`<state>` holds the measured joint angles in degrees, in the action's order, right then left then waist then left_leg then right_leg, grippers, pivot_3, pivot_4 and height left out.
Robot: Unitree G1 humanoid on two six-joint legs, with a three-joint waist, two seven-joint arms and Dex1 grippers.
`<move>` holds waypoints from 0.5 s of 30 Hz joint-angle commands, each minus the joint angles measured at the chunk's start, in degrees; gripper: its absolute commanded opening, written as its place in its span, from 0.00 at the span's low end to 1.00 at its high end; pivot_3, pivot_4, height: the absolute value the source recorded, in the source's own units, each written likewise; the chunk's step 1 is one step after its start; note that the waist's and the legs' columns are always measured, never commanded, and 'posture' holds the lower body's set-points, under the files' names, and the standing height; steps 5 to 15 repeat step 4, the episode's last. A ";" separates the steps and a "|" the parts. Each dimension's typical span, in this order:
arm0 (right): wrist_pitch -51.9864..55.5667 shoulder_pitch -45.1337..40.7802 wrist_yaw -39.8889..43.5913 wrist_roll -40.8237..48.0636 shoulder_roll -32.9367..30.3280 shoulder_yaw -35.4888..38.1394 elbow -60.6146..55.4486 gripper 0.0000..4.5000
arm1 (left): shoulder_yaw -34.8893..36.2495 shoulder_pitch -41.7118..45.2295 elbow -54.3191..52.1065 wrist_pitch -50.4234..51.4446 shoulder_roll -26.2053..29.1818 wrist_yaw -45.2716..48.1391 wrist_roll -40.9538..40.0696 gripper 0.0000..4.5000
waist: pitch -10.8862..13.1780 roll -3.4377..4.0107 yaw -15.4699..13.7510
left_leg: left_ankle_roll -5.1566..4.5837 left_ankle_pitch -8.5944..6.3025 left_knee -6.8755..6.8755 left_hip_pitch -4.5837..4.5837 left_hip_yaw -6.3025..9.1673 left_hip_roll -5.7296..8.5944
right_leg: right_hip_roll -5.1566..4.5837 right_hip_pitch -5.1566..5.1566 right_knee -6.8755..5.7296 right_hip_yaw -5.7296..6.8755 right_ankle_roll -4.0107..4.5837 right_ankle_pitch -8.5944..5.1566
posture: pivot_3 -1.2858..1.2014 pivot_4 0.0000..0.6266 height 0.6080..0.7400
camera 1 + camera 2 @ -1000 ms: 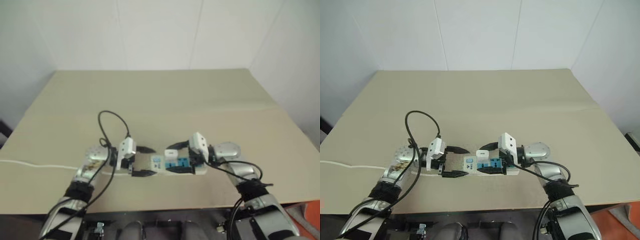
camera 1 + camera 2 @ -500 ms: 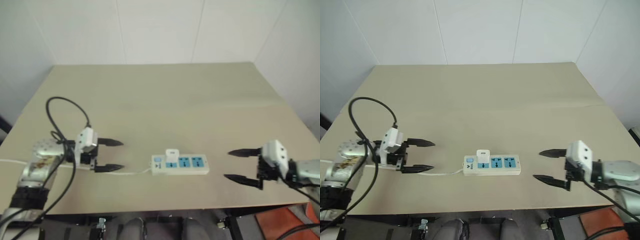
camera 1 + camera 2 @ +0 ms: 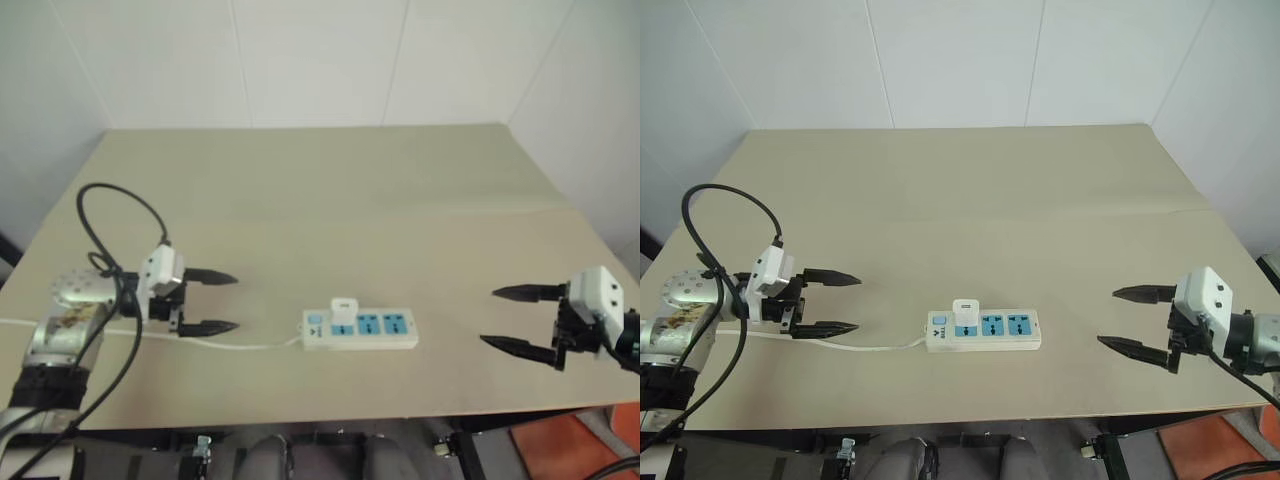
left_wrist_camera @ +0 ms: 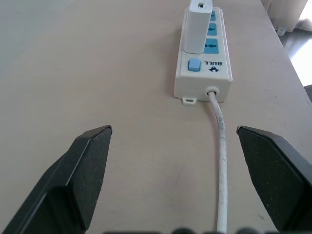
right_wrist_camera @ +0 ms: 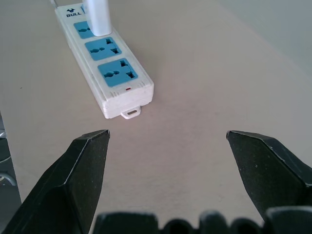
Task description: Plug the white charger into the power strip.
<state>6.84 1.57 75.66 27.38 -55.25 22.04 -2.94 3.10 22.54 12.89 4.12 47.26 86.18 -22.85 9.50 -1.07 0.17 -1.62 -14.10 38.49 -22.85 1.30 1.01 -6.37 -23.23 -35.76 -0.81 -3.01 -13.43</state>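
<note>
Lying between the two end effectors near the table's front edge, the power strip (image 3: 985, 330) rests flat on a plain beige table (image 3: 970, 200), well apart from both. The left end effector (image 3: 830, 301) hangs just above the table with its black fingers spread wide and empty, pointing toward the strip's cord end. The right end effector (image 3: 1137, 318) points back at the strip's other end, its fingers likewise wide apart and holding nothing.

A thin white cord (image 3: 230, 344) leaves the strip's left end and runs along the table beneath the left end effector, on toward the table's left edge. The white charger (image 3: 965, 311) stands upright in the socket nearest that cord end, seated on the strip beside a small blue switch (image 4: 194, 64). Two blue-faced sockets lie bare between the charger and the right end effector.

In the left wrist view, the word "BULL" is printed beside a small dark logo next to the switch; the same word shows in the right wrist view at the strip's far end.

Beyond the strip the tabletop is bare and matte, with a faint seam crossing it toward the right side. Behind the table stand white panelled walls (image 3: 960, 60) with thin vertical joints, meeting at corners on either side.
</note>
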 commanded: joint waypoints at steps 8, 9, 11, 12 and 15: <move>-0.82 0.71 -0.71 0.75 -0.08 1.76 -1.74 1.00 | 0.44 0.66 -0.91 0.71 -0.30 -0.33 -0.87 1.00 | 0.00 0.00 -0.02 | 0.00 0.00 0.01 0.01 0.00 0.00 | 0.00 0.00 -0.02 0.00 0.00 0.00 | 0.52 0.24 1.00; -0.82 0.71 -0.71 0.75 -0.08 1.76 -1.74 1.00 | 0.44 0.66 -0.91 0.71 -0.30 -0.33 -0.87 1.00 | 0.00 0.00 -0.02 | 0.00 0.00 0.01 0.01 0.00 0.00 | 0.00 0.00 -0.02 0.00 0.00 0.00 | 0.52 0.24 1.00; -0.82 0.71 -0.71 0.75 -0.08 1.76 -1.74 1.00 | 0.44 0.66 -0.91 0.71 -0.30 -0.33 -0.87 1.00 | 0.00 0.00 -0.02 | 0.00 0.00 0.01 0.01 0.00 0.00 | 0.00 0.00 -0.02 0.00 0.00 0.00 | 0.52 0.24 1.00; -0.82 0.71 -0.71 0.75 -0.08 1.76 -1.74 1.00 | 0.44 0.66 -0.91 0.71 -0.30 -0.33 -0.87 1.00 | 0.00 0.00 -0.02 | 0.00 0.00 0.01 0.01 0.00 0.00 | 0.00 0.00 -0.02 0.00 0.00 0.00 | 0.52 0.24 1.00; -0.82 0.71 -0.71 0.75 -0.08 1.76 -1.74 1.00 | 0.44 0.66 -0.91 0.71 -0.30 -0.33 -0.87 1.00 | 0.00 0.00 -0.02 | 0.00 0.00 0.01 0.01 0.00 0.00 | 0.00 0.00 -0.02 0.00 0.00 0.00 | 0.52 0.24 1.00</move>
